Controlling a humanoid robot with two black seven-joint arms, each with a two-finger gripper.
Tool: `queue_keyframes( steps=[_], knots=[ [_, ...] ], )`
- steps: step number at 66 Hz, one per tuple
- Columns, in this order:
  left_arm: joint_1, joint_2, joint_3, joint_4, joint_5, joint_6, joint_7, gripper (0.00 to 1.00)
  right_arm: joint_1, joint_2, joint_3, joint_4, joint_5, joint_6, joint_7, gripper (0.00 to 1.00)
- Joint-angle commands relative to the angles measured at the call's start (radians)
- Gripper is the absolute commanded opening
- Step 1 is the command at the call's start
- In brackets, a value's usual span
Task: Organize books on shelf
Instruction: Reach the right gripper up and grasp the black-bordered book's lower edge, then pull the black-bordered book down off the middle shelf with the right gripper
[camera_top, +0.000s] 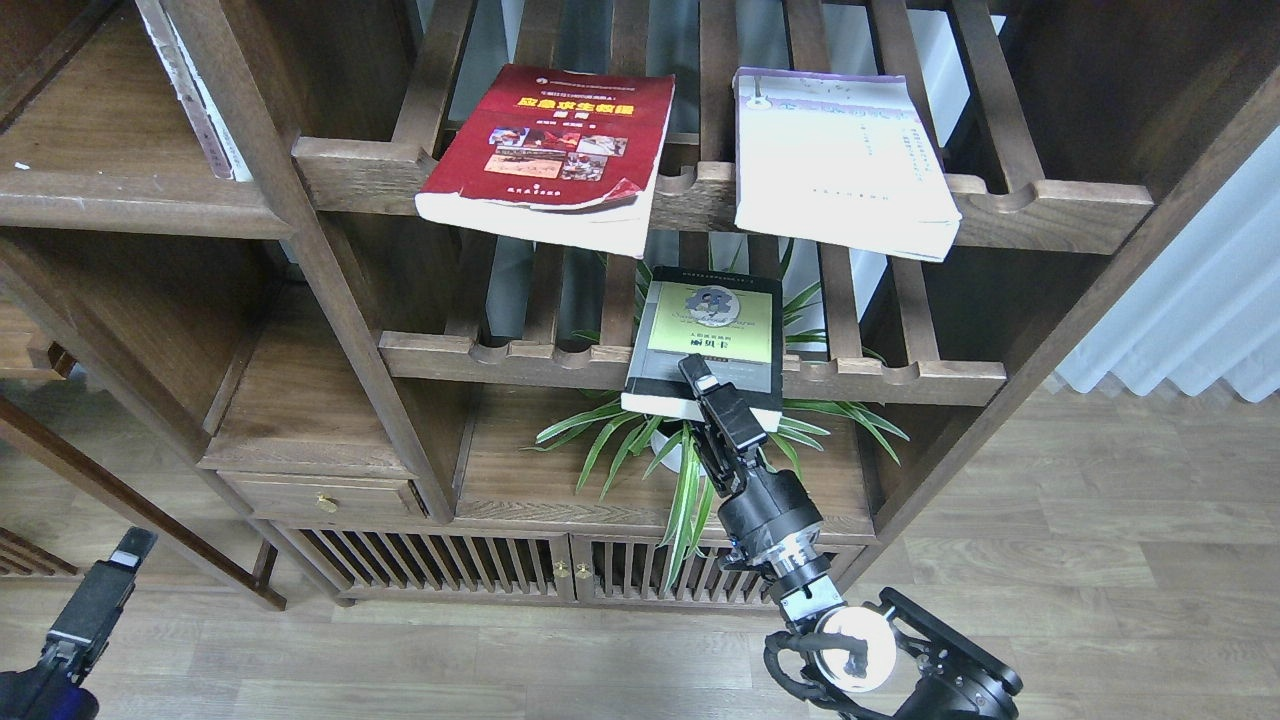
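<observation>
**Right gripper at the grey book, two books on the upper rack**

Head view: my right gripper (700, 385) reaches up to the dark-grey book (708, 340), which lies on the lower slatted rack (900, 378) with its front edge over the rail. One finger lies on the cover; I cannot tell if the jaws pinch the book. Under it a green plant (640, 440) spreads its leaves around my arm. The red book (550, 155) and the white book (840, 160) lie flat on the upper slatted rack (1050, 205), well apart. My left gripper (125, 550) is low at the left, jaws unclear. The flat shelf (130, 195) is at the upper left.
</observation>
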Motion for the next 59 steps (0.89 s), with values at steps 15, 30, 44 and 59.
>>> queue_keyframes(
  steps=[15, 30, 44, 59],
  knots=[
    [-0.001, 0.000, -0.009, 0.000, 0.000, 0.000, 0.000, 1.00, 0.000, 0.000, 0.047, -0.051, 0.035, -0.001, 0.000, 0.19],
    [0.001, 0.000, -0.011, 0.000, 0.000, 0.000, -0.002, 1.00, -0.020, 0.000, 0.065, -0.033, 0.043, 0.000, 0.000, 0.05],
    [-0.001, -0.002, -0.017, -0.001, 0.000, 0.000, -0.003, 1.00, -0.104, 0.000, 0.053, 0.051, 0.037, 0.000, -0.012, 0.05],
    [-0.002, -0.003, -0.017, 0.008, -0.002, 0.000, -0.002, 1.00, -0.229, 0.000, 0.042, 0.128, 0.000, 0.000, -0.048, 0.05]
  ],
)
